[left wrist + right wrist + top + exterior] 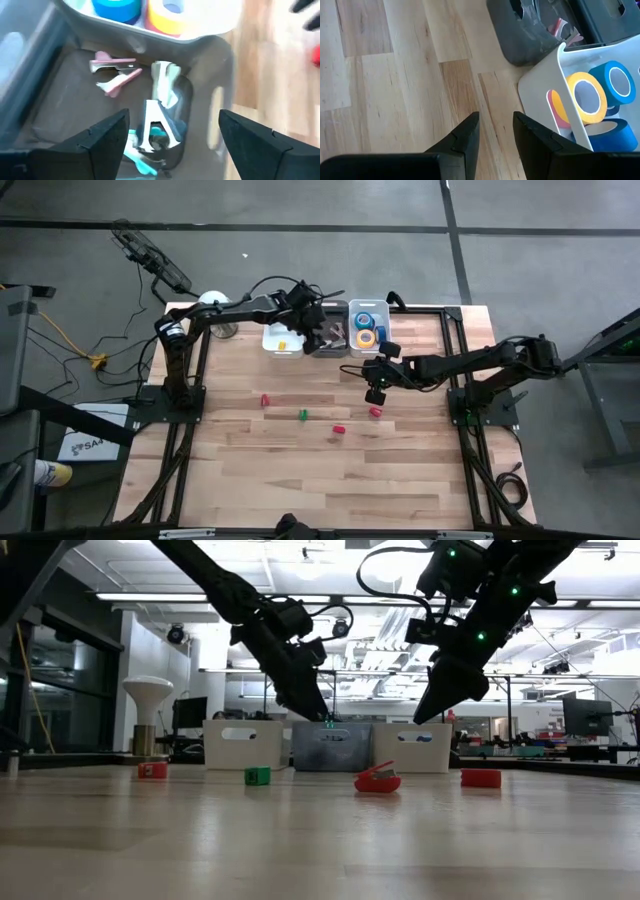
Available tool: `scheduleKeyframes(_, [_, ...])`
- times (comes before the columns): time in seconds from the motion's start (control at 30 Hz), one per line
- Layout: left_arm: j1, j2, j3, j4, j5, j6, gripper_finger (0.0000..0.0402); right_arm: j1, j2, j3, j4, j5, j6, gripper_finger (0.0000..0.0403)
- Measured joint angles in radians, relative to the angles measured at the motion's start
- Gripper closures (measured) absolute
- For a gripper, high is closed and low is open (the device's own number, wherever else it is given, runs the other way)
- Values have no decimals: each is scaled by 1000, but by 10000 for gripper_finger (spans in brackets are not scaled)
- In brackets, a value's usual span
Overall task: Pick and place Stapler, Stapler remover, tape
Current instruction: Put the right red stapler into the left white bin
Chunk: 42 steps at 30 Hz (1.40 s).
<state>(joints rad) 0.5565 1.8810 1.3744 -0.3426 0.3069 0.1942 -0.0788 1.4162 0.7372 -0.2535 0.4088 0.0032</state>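
Note:
My left gripper [172, 132] is open over the grey bin [328, 332] at the table's far edge and holds nothing. Staple removers lie on the bin's floor below it: a pink one [116, 74], a white one [164, 80] and a teal one [152, 137]. The white bin [540, 90] to the right holds blue tape rolls [617, 80] and a yellow roll [587, 97]. My right gripper [496, 131] hovers over bare wood just in front of that bin, open by a narrow gap, touching nothing. A small red stapler-like thing [378, 779] rests on the table.
A second white bin [283, 340] stands left of the grey one, with a small yellow thing in it. Small blocks lie mid-table: red [265, 400], green [303, 415] and red [376, 411]. Bare wood stretches toward the near edge.

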Motion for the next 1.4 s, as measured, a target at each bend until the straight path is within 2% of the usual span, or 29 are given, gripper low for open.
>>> scheduleKeyframes(0.13, [6,-30,35,-56,28,47,95,0,0,0,-3,1,5,292])
scheduleKeyframes(0.23, [0,-82,66,-120,-21,72,95,-2,0,0,-19,1,26,292])
scheduleKeyframes(0.43, [-69,-207,68,-281,-196,120,95,-6,-6,0,-102,0,73,292])
scheduleKeyframes(0.67, [-197,-320,26,-419,-453,143,95,-6,-79,0,-201,3,131,292])
scheduleKeyframes(0.8, [-242,-405,-68,-414,-508,138,95,-5,-136,0,-250,16,153,292])
scheduleKeyframes(1.0, [-272,-586,-303,-330,-531,83,95,-6,-193,0,-290,25,158,292])
scheduleKeyframes(1.27, [-386,-897,-645,-100,-571,-18,95,-5,-199,0,-317,-43,221,292])
scheduleKeyframes(1.4, [-445,-1025,-776,15,-577,-40,95,-5,-199,0,-323,-85,251,292])
